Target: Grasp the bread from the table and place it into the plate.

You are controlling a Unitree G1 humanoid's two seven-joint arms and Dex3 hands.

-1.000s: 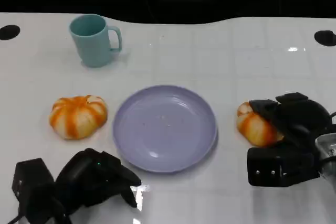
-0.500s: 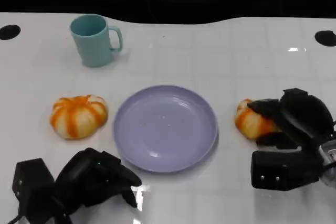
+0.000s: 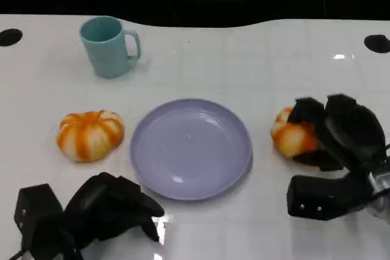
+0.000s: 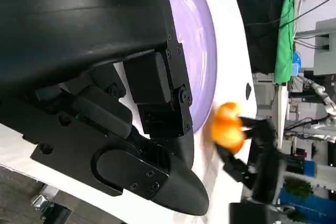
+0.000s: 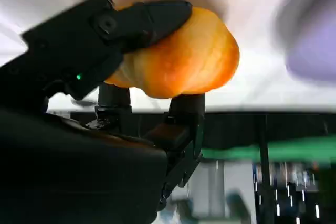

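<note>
Progress: the grasp looked made, with the right hand [image 3: 332,131] clamped on the bread [image 3: 292,138] just right of the plate [image 3: 191,148]; I could not tell whether it had cleared the tabletop [image 3: 256,71]
Left to do: carry the bread over the plate and set it down; nothing lay in the plate yet
Left hand: the left hand [image 3: 109,208] rested at the near edge, fingers curled in on nothing
Other bun: a second bun [image 3: 90,134] sat left of the plate, untouched
Bread: a round, domed bun, orange with pale ribs like a pumpkin; the surface was smooth and a little glossy, and it would probably give under the fingers [image 5: 144,17]
Plate: lilac, round and shallow, with a low rim and a sheen
Mug: the mug [image 3: 108,45] was pale teal, cylindrical, with its handle to the right, well behind the plate
Tabletop: white and glossy, with faint grid lines
</note>
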